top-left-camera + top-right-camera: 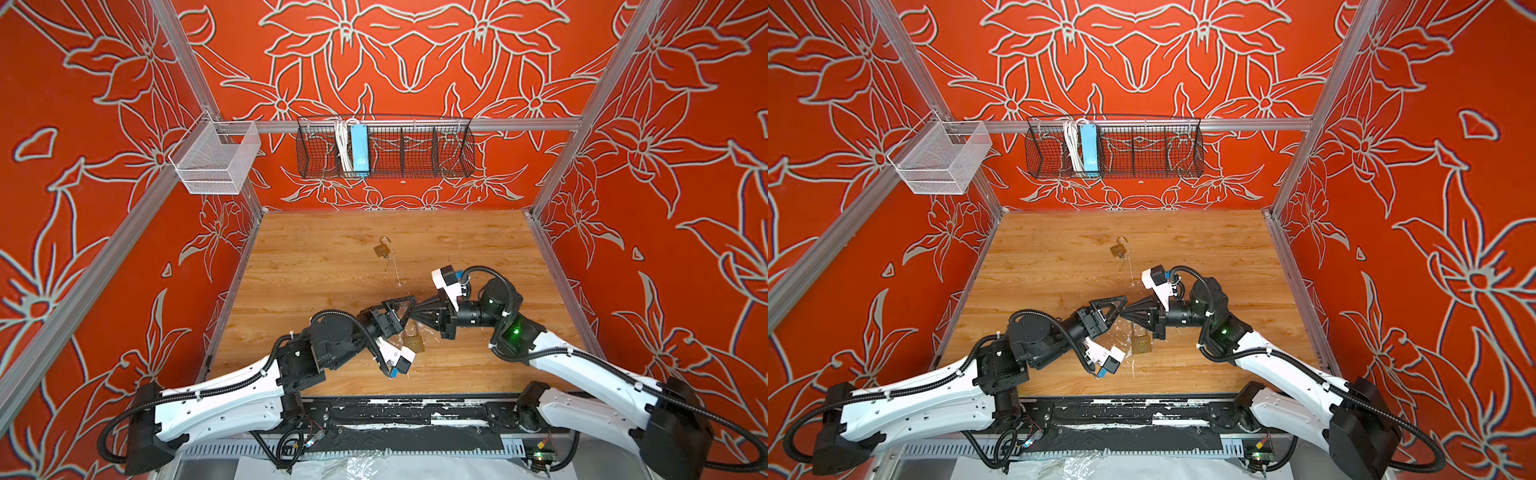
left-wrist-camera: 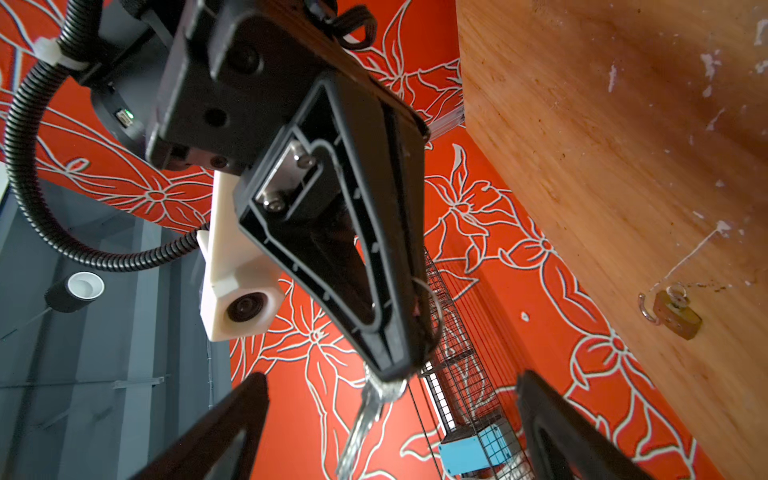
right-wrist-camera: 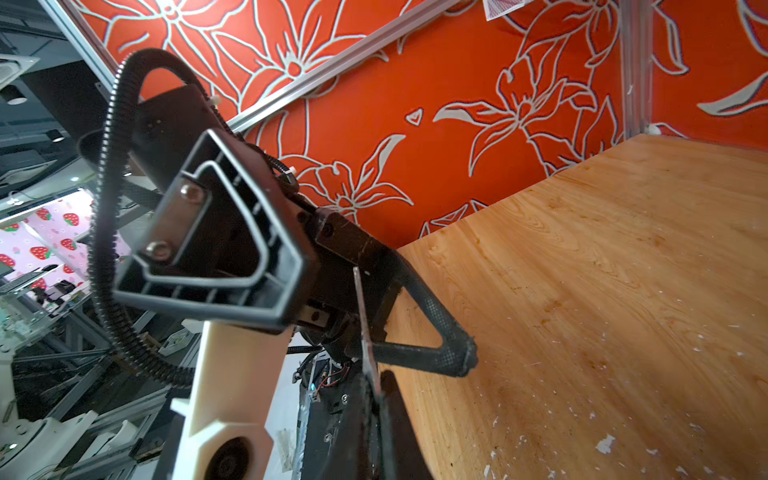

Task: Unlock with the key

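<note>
Wood tabletop [image 1: 332, 266], white-flecked, boxed in by red floral walls [image 1: 415, 62]. Just beyond the nearer brass padlock [image 1: 413, 343] we see the right gripper [image 2: 390, 365] clamped on the key [image 2: 365, 415]. Its blade runs in line with the fingers and points between the wide-spread jaws of the left gripper [image 1: 404, 311].

Padlocks: 2, the far padlock [image 1: 381, 250] and the near padlock [image 1: 414, 344], both on 1 wooden table [image 1: 316, 266]. Keys: 1, the key [image 2: 365, 411]. Robot arms: 2, the left arm [image 1: 224, 399] and the right arm [image 1: 582, 365]. Grippers: 2, the left gripper [image 1: 409, 309] and the right gripper [image 3: 374, 386], 2 fingers [image 2: 237, 419] on each. Wrist cameras: 2, the left wrist camera [image 1: 397, 357] and the right wrist camera [image 1: 446, 280], 1 per arm. Hanging baskets: 2, the white mesh basket [image 1: 208, 166] and the black wire basket [image 1: 415, 156]. Inside the black wire basket: 1 blue power strip [image 1: 359, 149] and 1 bundle of white cable [image 1: 343, 143]
</note>
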{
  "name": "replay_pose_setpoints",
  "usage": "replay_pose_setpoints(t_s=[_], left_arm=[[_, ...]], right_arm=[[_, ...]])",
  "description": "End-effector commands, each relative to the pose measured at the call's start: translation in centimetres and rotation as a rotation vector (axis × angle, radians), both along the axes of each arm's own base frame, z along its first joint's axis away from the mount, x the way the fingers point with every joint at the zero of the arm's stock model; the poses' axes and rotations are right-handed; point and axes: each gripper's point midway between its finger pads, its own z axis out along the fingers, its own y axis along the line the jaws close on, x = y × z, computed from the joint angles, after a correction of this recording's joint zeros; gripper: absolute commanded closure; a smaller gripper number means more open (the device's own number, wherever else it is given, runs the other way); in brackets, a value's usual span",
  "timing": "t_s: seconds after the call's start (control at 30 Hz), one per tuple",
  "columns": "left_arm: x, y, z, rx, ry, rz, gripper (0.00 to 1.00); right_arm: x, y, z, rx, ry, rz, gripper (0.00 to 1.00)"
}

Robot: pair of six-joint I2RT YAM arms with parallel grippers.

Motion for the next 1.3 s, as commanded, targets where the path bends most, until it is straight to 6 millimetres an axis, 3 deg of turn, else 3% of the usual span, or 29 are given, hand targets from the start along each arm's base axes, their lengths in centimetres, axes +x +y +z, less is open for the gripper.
replay_pose_setpoints(t_s=[0.0,0.13,0.2,0.23,0.3,0.37,0.43,0.47,0.6,0.73,0.83,0.93,1.03,1.13,1.27], left_arm=[[0.0,0.8,-0.1,0.012,0.019,0.022,0.03],[-0.2,2.0,-0.8,-0.011,0.11,0.054,0.03],[-0.6,2.1,-0.2,-0.099,0.173,0.045,0.03],[-0.7,2.0,0.8,-0.196,0.218,0.037,0.03],[-0.8,2.2,4.7,-0.511,0.343,0.022,0.03],[-0.2,4.0,9.1,-0.94,0.593,0.035,0.03],[0.5,5.7,11.3,-1.254,0.869,0.095,0.03],[0.9,6.1,11.1,-1.341,0.988,0.15,0.03],[1.3,4.9,7.7,-1.464,1.262,0.229,0.03],[1.1,2.2,1.8,-1.503,1.568,0.31,0.03],[1.1,1.8,-2.5,-1.641,1.759,0.437,0.03],[1.7,2.8,-6.4,-1.836,1.835,0.64,0.03],[1.8,3.7,-10.4,-1.956,1.841,0.972,0.03],[1.1,1.2,-12.9,-1.814,1.923,1.14,0.03],[0.7,0.2,-18.3,-1.882,1.933,1.431,0.03]], right_arm=[[1.2,-0.8,1.6,0.017,-0.073,-0.113,1.0],[2.7,-2.1,1.2,0.007,-0.08,-0.224,1.0],[3.3,-2.5,0.9,-0.008,-0.082,-0.262,1.0],[3.8,-2.6,0.5,-0.023,-0.082,-0.286,1.0],[5.1,-3.1,-0.6,-0.065,-0.079,-0.349,1.0],[7.0,-4.0,-1.9,-0.112,-0.058,-0.453,1.0],[8.5,-5.0,-2.9,-0.134,-0.032,-0.532,1.0],[9.2,-5.6,-3.3,-0.141,-0.02,-0.576,1.0],[11.1,-8.4,-4.5,-0.167,0.01,-0.737,1.0],[12.2,-10.9,-5.2,-0.175,0.041,-0.859,1.0],[13.3,-13.9,-6.4,-0.23,0.083,-1.018,1.0],[14.2,-16.7,-7.8,-0.263,0.141,-1.149,1.0],[14.6,-17.5,-8.7,-0.267,0.182,-1.182,1.0],[14.9,-17.4,-9.3,-0.273,0.198,-1.177,1.0],[15.1,-17.3,-9.7,-0.275,0.204,-1.17,1.0]])
